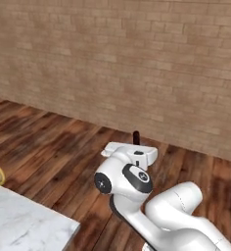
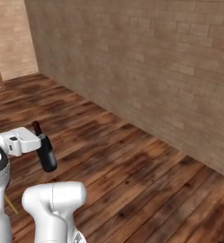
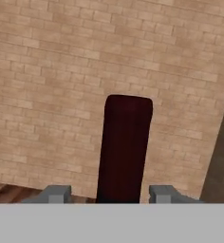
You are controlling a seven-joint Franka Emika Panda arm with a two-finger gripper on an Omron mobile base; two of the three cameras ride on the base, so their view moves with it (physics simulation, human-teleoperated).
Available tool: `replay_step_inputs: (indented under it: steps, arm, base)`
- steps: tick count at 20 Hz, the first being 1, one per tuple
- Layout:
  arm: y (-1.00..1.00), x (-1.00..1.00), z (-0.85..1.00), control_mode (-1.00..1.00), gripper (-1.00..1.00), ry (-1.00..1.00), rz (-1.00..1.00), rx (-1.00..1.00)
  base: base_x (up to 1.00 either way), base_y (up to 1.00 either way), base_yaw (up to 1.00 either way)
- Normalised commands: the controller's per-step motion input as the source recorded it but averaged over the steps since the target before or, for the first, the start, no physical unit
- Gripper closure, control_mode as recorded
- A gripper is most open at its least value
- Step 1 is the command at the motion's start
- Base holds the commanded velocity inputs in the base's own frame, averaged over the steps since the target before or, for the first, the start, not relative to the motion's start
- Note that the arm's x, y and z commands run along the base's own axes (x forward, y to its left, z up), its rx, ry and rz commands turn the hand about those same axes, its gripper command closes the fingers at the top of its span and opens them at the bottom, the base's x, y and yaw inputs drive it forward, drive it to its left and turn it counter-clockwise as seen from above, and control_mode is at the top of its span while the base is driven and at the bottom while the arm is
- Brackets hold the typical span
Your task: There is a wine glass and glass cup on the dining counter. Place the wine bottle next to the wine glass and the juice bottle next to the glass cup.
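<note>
The gripper [image 3: 109,193] is clamped on the wine bottle [image 2: 45,150], whose dark red cap [image 3: 128,111] rises between the fingertips [image 3: 57,192], brick wall [image 3: 47,71] beyond.

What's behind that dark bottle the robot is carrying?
Behind the wine bottle, held in the end effector, stands a brick wall, with wooden floor below. The strip of wall directly behind the bottle is bare.

A tan brick wall [image 1: 137,59] runs across the far side and meets a dark wood plank floor [image 1: 54,147]. In the right base view the wall [image 2: 147,61] runs away to the left, where a lighter brick wall [image 2: 7,38] closes the far corner. Brick [image 3: 61,80] also shows in the hand view.
</note>
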Motion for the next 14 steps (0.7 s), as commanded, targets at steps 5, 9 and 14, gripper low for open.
replay_step_inputs:
  steps: [5, 9, 14]
  arm:
    - [0.00, 0.00, 0.00, 1.00, 1.00, 0.00, 0.00, 0.00]
    - [0.00, 0.00, 0.00, 1.00, 1.00, 0.00, 0.00, 0.00]
    - [0.00, 0.00, 0.00, 1.00, 1.00, 0.00, 0.00, 0.00]
  base:
    - [0.48, -0.32, 0.49]
    - [0.42, -0.21, 0.66]
    - [0.42, -0.23, 0.63]
